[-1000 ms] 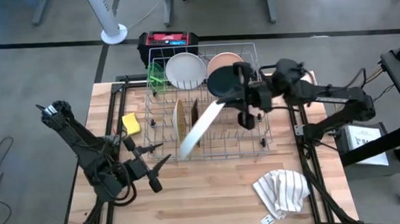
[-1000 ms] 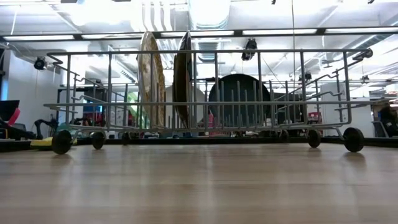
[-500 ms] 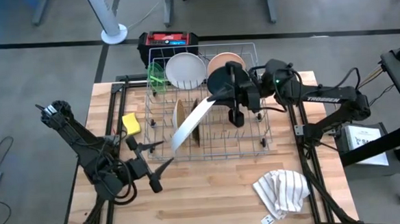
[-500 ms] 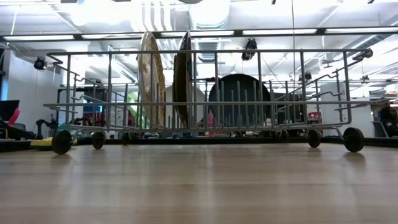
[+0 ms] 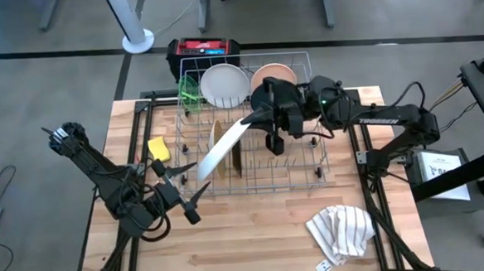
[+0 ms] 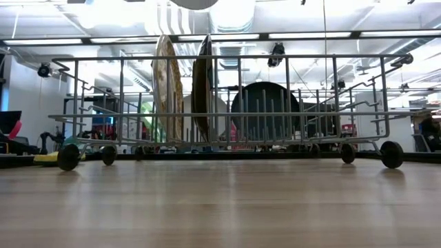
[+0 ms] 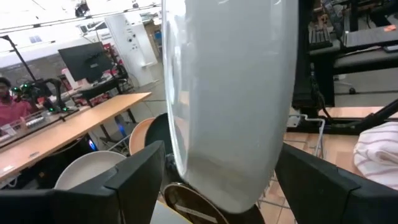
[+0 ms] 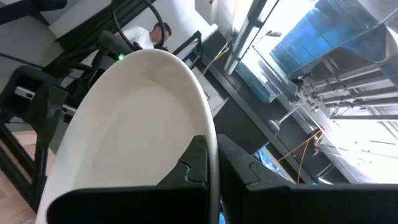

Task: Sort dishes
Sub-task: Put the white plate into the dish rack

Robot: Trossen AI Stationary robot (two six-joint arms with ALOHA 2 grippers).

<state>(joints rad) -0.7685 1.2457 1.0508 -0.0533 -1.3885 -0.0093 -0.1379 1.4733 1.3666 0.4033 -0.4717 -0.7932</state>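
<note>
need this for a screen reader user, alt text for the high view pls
The right gripper holds a large white plate by its rim over the dish rack, toward the open left gripper. Other dishes stand in the rack.

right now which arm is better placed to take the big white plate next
Left. The left gripper is open with its fingers either side of the large white plate's lower edge, above the dish rack; the right gripper is shut on its upper rim.

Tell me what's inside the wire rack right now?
In the wire rack stand a white plate, a peach bowl, a green dish, a black plate and two brownish plates. The big white plate, held above, hides part of it.
</note>
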